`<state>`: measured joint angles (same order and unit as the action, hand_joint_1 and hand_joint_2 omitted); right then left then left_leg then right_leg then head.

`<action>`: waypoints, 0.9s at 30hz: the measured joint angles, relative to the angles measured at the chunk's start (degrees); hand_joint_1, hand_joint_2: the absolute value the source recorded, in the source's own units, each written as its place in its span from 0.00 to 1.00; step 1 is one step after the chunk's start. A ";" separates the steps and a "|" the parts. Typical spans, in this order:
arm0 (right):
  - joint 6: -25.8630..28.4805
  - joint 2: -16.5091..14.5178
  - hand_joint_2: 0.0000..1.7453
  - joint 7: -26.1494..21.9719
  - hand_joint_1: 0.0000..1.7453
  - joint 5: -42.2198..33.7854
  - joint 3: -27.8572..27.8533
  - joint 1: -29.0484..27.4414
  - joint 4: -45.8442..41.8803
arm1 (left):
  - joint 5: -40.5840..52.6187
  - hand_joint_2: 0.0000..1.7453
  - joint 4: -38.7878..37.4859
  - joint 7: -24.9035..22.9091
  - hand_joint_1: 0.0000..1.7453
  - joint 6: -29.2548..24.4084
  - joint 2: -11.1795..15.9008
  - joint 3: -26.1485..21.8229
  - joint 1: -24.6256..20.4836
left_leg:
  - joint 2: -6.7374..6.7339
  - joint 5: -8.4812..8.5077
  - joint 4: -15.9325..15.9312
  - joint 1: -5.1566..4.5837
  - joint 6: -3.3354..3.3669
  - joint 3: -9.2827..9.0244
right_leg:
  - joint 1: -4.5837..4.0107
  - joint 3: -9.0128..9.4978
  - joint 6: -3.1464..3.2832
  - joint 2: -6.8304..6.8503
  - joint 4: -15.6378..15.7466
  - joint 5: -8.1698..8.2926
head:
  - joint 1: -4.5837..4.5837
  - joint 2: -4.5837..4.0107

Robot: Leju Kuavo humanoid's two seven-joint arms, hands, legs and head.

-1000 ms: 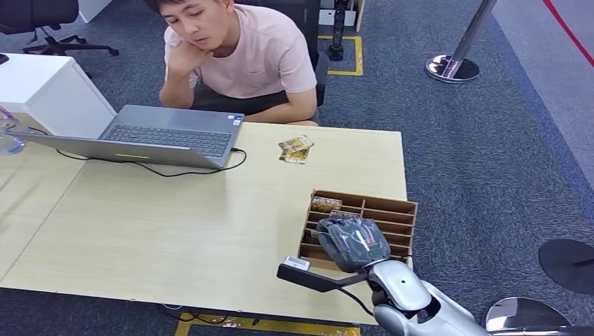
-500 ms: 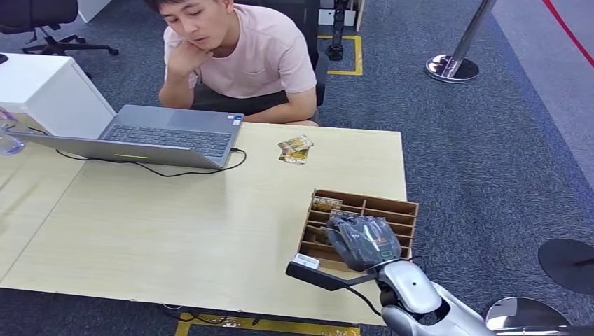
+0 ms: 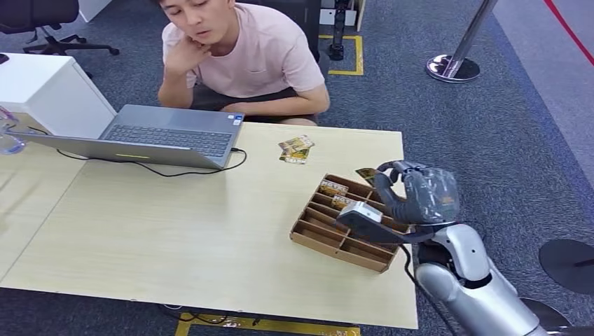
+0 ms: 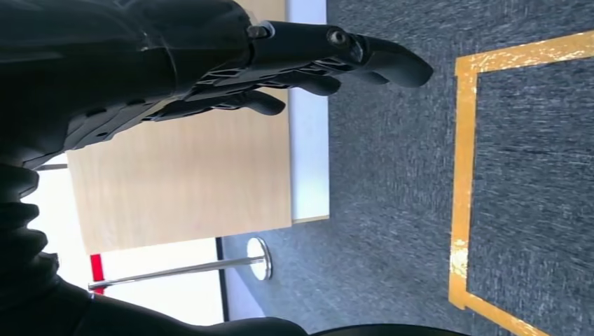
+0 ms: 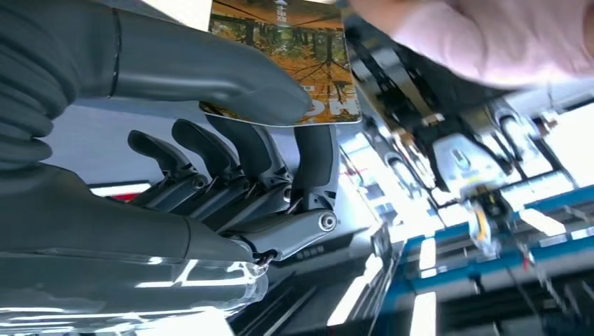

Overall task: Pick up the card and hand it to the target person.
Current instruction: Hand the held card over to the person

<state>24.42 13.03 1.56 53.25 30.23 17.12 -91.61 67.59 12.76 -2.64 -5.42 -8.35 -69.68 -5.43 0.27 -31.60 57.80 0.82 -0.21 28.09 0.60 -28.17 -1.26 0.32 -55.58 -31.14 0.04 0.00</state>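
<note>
1. My right hand (image 3: pixel 419 194) is lifted above the far side of the wooden tray (image 3: pixel 329 241), and I pinch the card (image 5: pixel 294 52) between my thumb and the tip of one finger; the other fingers (image 5: pixel 210 150) curl loosely under it, touching nothing.
2. The card pokes out beyond my fingertips towards the person (image 3: pixel 245 52), who sits across the table (image 3: pixel 175 231) with chin propped on a hand, looking down.
3. My left hand (image 4: pixel 231 70) hangs off the table's side with its fingers stretched out and nearly together, holding nothing.
4. The pinch covers only one corner of the card, so I judge that a quick swing of my arm could twist it out of the grip or let it drop into the tray below my palm.
5. The person's hands are not reaching out; if I let go too soon, the card would fall on the table well short of them.
6. More cards (image 3: pixel 295 148) lie ahead of my fingertips near the laptop (image 3: pixel 168 133); a low reach could sweep them.
7. The tray sits slanted close under my wrist, so a dip could knock it.
</note>
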 joint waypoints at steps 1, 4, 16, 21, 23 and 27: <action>0.79 -0.03 1.00 -1.13 0.89 -0.76 -0.91 0.36 -0.31 | 0.07 1.00 0.00 -0.04 0.00 -0.01 0.01 0.00 0.00 | 0.00 0.00 0.00 0.00 0.00 0.00 | 0.00 0.00 0.00 0.00 0.00 0.00 | 0.00 0.00; 3.84 -0.32 1.00 -5.43 0.89 -2.76 -2.78 1.20 -0.70 | 0.26 1.00 0.00 -0.09 0.00 0.00 0.02 0.01 0.00 | 0.00 0.00 0.00 0.00 0.00 0.01 | 0.00 0.00 0.00 0.00 0.00 0.00 | 0.01 0.00; 14.96 -13.96 1.00 -27.62 0.89 7.44 -6.43 5.22 16.34 | 3.80 1.00 0.00 0.28 0.00 0.77 -0.01 0.30 -0.40 | -0.01 0.04 -0.03 0.06 -0.06 -0.04 | -0.05 -0.01 0.03 -0.04 -0.14 -0.02 | -0.01 0.00; 15.19 -22.03 1.00 -32.10 0.89 15.27 -13.79 7.92 24.93 | 4.80 1.00 0.00 0.66 0.00 1.25 0.05 0.38 -0.45 | -0.02 0.06 -0.02 0.06 -0.09 -0.04 | -0.05 -0.02 0.03 -0.03 -0.17 -0.02 | -0.01 0.00; 15.20 -24.27 1.00 -32.34 0.89 17.94 -16.43 9.07 27.78 | 5.17 1.00 0.00 0.72 0.00 1.38 0.09 0.51 -0.47 | -0.02 0.06 -0.02 0.06 -0.10 -0.04 | -0.05 -0.02 0.03 -0.04 -0.17 -0.02 | 0.00 0.00; 15.21 -27.11 1.00 -32.25 0.89 20.43 -20.17 10.71 31.69 | 5.31 1.00 0.00 0.51 0.00 1.55 0.18 0.67 -0.47 | -0.02 0.06 -0.02 0.05 -0.10 -0.02 | -0.04 -0.03 0.03 -0.04 -0.17 -0.02 | 0.00 0.00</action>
<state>39.63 -14.07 -30.69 73.68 10.07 27.83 -59.92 72.90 12.76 -2.14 -3.86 -8.17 -69.01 -5.90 0.25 -31.54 57.78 0.87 -0.31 28.07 0.56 -28.20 -1.23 0.28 -55.74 -31.16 0.04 0.00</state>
